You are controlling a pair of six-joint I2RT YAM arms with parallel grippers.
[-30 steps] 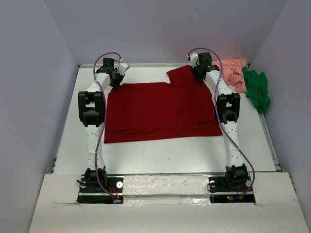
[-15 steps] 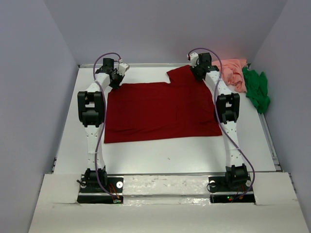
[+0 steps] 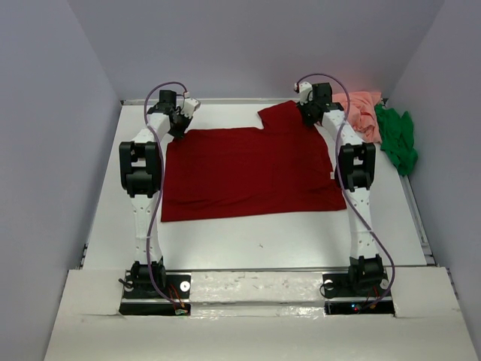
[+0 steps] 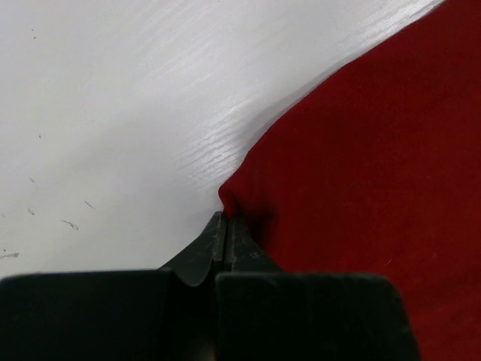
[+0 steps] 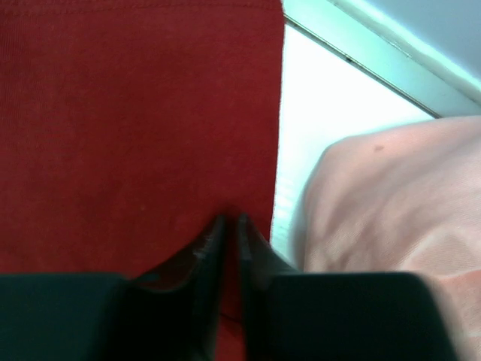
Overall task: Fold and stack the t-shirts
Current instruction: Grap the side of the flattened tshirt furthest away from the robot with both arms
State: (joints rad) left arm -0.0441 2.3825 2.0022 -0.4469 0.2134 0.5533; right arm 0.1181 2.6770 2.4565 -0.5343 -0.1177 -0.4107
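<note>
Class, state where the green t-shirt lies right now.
In the top view the green t-shirt lies crumpled at the far right of the table, just right of the salmon pink t-shirt.

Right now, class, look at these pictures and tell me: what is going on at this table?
Two robot arms are working on the red shirt, which is spread flat on the table. The left gripper is shut on its far left corner. The right gripper pinches its far right edge. The pink shirt and green shirt lie crumpled at the far right, not yet folded.
</note>
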